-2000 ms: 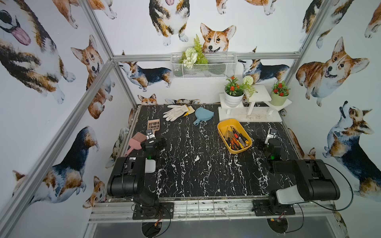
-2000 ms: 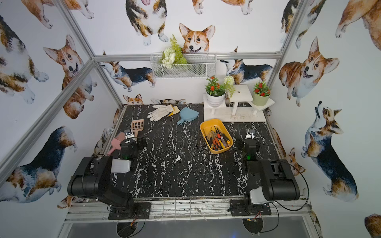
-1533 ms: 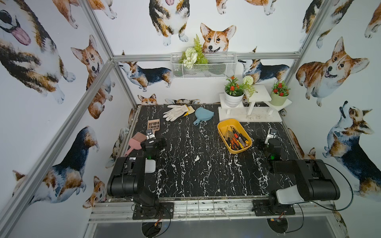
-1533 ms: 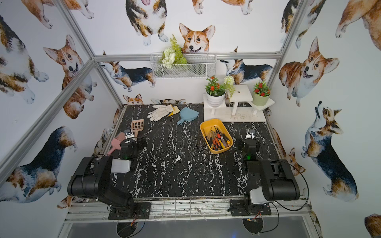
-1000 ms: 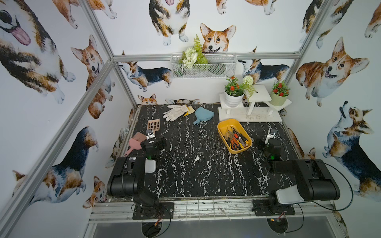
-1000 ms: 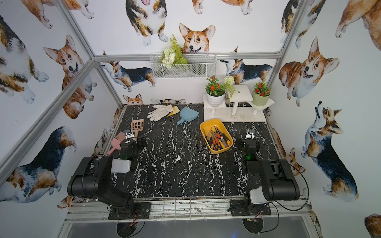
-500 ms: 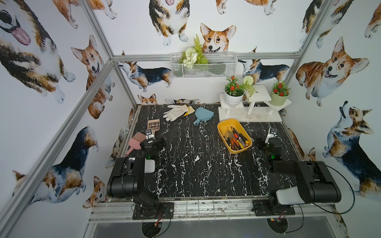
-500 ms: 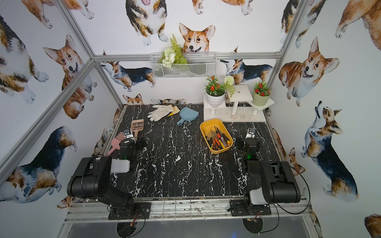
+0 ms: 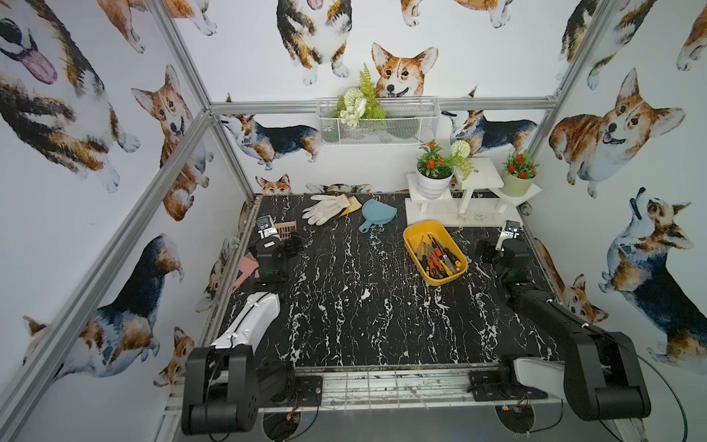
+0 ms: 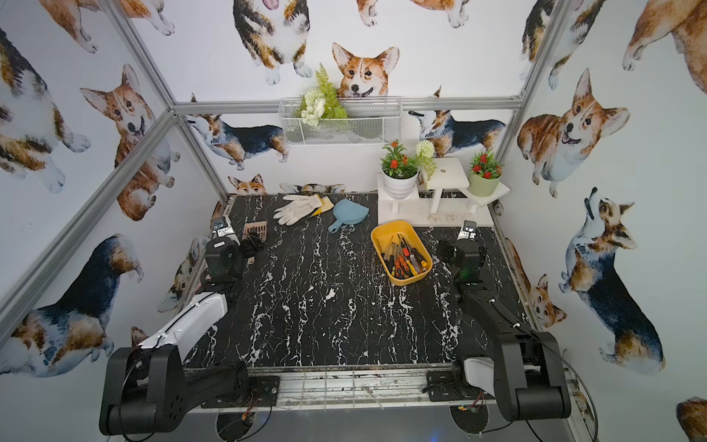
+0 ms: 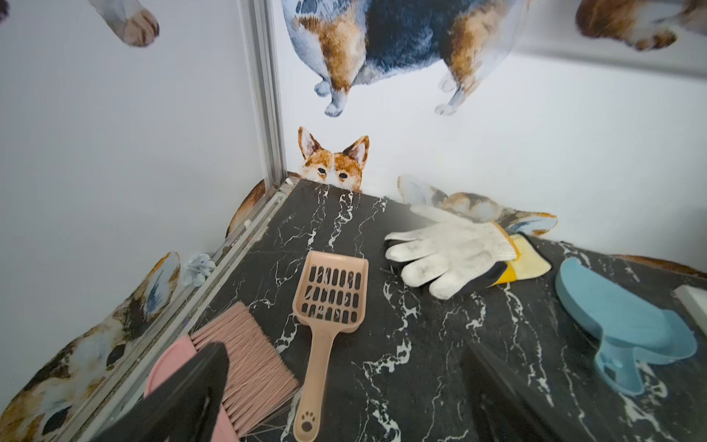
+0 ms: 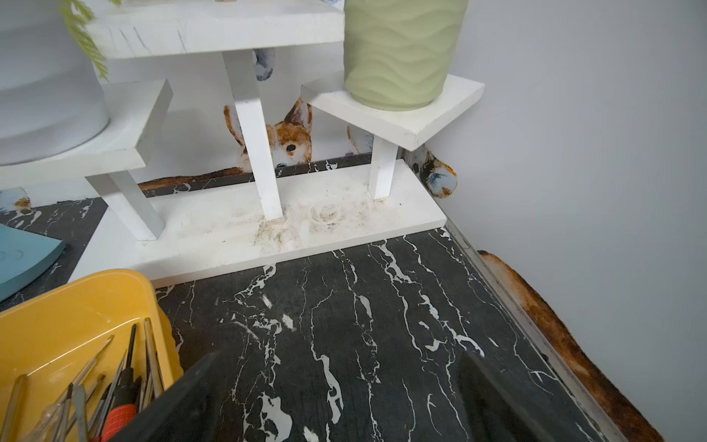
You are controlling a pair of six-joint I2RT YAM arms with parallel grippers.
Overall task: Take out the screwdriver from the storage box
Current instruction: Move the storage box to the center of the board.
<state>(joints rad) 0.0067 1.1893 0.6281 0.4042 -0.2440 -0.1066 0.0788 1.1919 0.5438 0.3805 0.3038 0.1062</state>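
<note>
The storage box (image 9: 415, 233) (image 10: 382, 233) is a mustard-yellow tub right of the table's middle, seen in both top views. Several screwdrivers (image 9: 438, 260) (image 10: 405, 262) with red, orange and black handles lie piled in it. In the right wrist view, one corner of the storage box (image 12: 57, 313) and some screwdrivers (image 12: 118, 405) show just beside my right gripper (image 12: 338, 356). That right gripper (image 9: 497, 245) stands open and empty over bare table, right of the box. My left gripper (image 9: 285, 241) (image 11: 344, 346) is open and empty at the far left, away from the box.
A tan slotted scoop (image 11: 329, 294) and a pink brush (image 11: 245, 356) lie under the left gripper. White gloves (image 9: 325, 208) and a blue dustpan (image 9: 377, 214) are at the back. A white plant stand (image 9: 459, 218) with pots sits behind the box. A wire basket (image 9: 377, 126) hangs on the back wall.
Both arms have stretched out from their bases toward the back of the table, the right one starting first. The grippers stayed open. The box and its tools have not moved.
</note>
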